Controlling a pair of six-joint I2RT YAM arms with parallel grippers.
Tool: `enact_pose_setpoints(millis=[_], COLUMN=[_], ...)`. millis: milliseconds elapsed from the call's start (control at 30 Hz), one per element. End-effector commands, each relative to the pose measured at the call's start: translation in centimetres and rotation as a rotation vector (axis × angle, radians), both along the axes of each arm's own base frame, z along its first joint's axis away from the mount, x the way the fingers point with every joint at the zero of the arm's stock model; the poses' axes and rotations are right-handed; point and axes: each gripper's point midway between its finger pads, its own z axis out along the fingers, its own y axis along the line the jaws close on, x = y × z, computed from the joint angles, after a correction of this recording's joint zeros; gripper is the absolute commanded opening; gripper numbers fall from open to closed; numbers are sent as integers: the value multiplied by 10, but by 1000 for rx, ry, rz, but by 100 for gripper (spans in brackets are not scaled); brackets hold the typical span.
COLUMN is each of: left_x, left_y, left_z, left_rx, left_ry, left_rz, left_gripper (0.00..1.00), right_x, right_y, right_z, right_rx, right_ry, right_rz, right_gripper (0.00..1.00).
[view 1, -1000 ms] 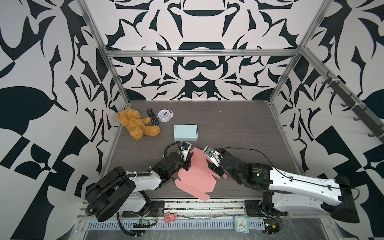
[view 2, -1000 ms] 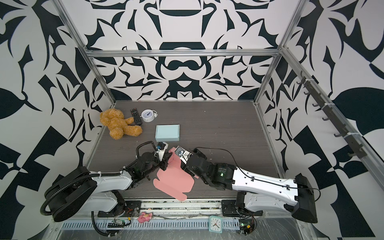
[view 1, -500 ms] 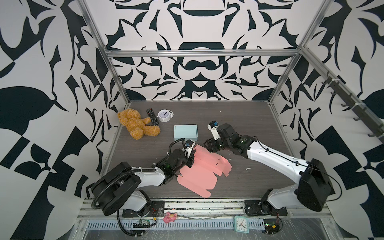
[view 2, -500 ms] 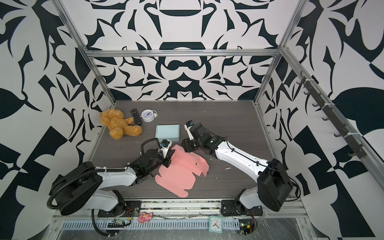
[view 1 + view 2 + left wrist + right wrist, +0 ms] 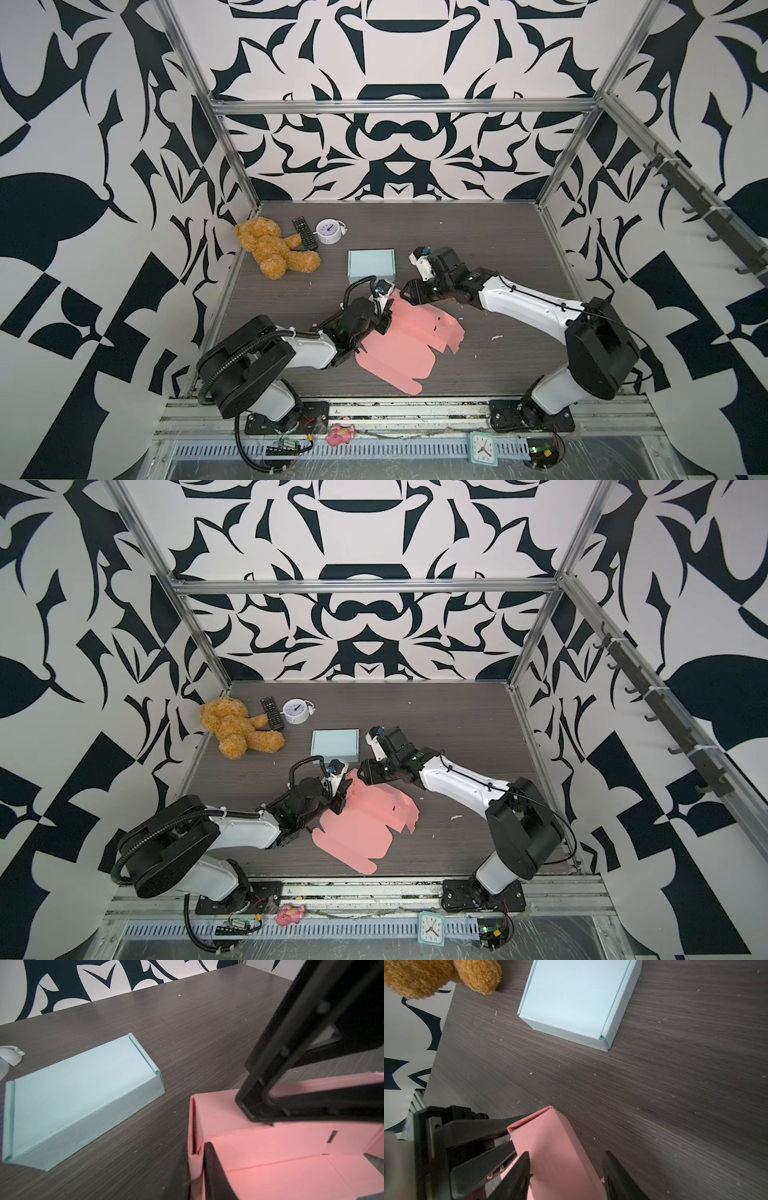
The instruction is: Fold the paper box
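The pink paper box [image 5: 409,345] lies near the front middle of the table [image 5: 478,241], only partly made. Its far end is raised into walls, while the nearer panels and tabbed flaps are spread flat towards the front edge. It looks like thin die-cut card. By that look it should be very light, stiff enough across a panel, ready to hinge at its scored creases, and easy to dent or crumple under a hard pinch. On the smooth table it will probably slide unless one end is pinned.

The best holds appear to be the wall edges close to a crease or corner. The broad flat middle offers nothing to pinch, and the slotted flaps look weak at their cuts.

The left gripper [image 5: 384,320] is clamped on the doubled side wall at the box's far left corner, one jaw inside and one outside. The right gripper [image 5: 405,293] is at the adjoining end wall. In the right wrist view its fingers [image 5: 521,1167] stand apart on either side of that wall, gripping nothing.

Just beyond the pink card sits a finished light-blue box [image 5: 371,264], closed and apart from it. Further off, in the far left corner, a teddy bear [image 5: 272,249] lies beside a remote control [image 5: 304,232] and a white alarm clock [image 5: 328,231], well clear of the work.
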Motion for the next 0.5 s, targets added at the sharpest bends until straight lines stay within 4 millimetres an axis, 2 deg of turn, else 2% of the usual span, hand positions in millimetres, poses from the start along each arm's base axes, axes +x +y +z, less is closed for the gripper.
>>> enact_pose_setpoints(millis=[0, 267, 467], left_x=[3, -4, -1], left_y=[-4, 4, 5], left_z=[-2, -5, -7], left_rx=[14, 13, 13], left_ry=[-11, -1, -8], left_rz=[5, 21, 37], left_gripper=[17, 22, 19], right_x=[-6, -16, -31], right_y=[5, 7, 11], right_z=[-3, -1, -4], right_rx=[34, 68, 73], right_ry=[28, 47, 68], right_rz=[16, 35, 52], right_gripper=[56, 50, 48])
